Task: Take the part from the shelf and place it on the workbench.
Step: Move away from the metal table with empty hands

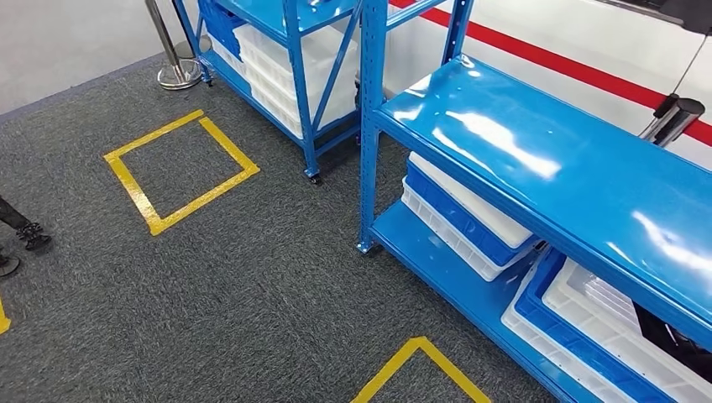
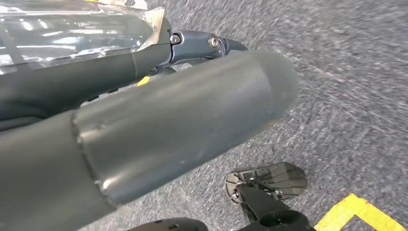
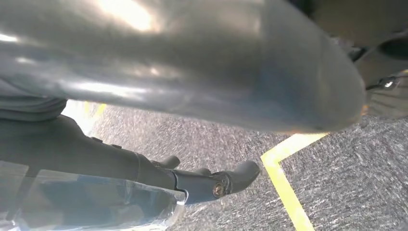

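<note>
A blue metal shelf (image 1: 546,159) stands at my right, its glossy top board bare. On its lower board lie stacked blue and white trays (image 1: 470,222) and a further white tray (image 1: 609,323) with a dark object (image 1: 672,336) at its edge; what it is I cannot tell. In the left wrist view my left hand (image 2: 159,96) hangs above the grey carpet, thumb and fingers stretched out, holding nothing. My right hand (image 3: 183,82) hangs the same way over the carpet, with nothing in its fingers (image 3: 197,182).
A second blue shelf (image 1: 290,59) with white bins stands further back. Yellow tape squares (image 1: 180,172) mark the carpet, another corner (image 1: 420,369) lies near my feet. A metal post base (image 1: 178,75) stands at the back left. The black feet of a stand show at the left edge.
</note>
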